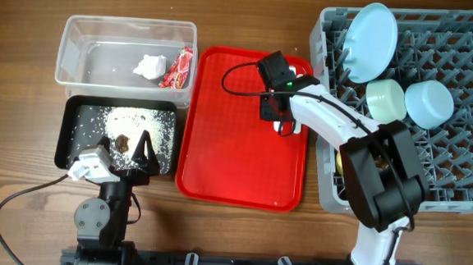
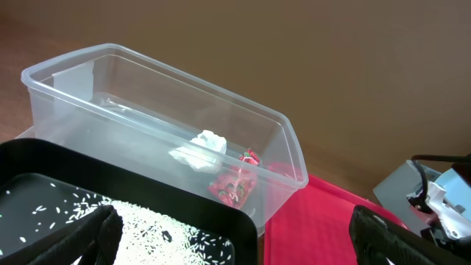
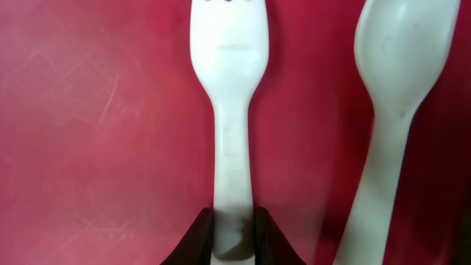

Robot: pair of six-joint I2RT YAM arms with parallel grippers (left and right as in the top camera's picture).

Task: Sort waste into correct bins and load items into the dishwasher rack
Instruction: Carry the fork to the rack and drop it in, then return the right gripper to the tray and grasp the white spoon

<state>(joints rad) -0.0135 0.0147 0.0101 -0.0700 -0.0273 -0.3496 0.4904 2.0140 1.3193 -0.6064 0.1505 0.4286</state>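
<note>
My right gripper (image 3: 234, 221) is shut on the handle of the white plastic fork (image 3: 228, 59), which lies on the red serving tray (image 3: 96, 110). The white spoon (image 3: 397, 66) lies just right of the fork. In the overhead view this gripper (image 1: 280, 123) is at the tray's right side. My left gripper (image 1: 136, 153) is open and empty over the near edge of the black tray (image 1: 77, 110), which holds rice crumbs and brown scraps (image 1: 123, 142). The clear tub (image 1: 78, 32) holds the white tissue (image 1: 150, 66) and red sauce packet (image 1: 177, 67).
The grey dishwasher rack (image 1: 458, 138) at the right holds the pale blue plate (image 1: 369, 42), mint green bowl (image 1: 385, 100) and pale blue bowl (image 1: 429, 103). A bit of yellow (image 1: 339, 159) shows under my right arm. The red tray (image 1: 234, 165) lies between bins and rack.
</note>
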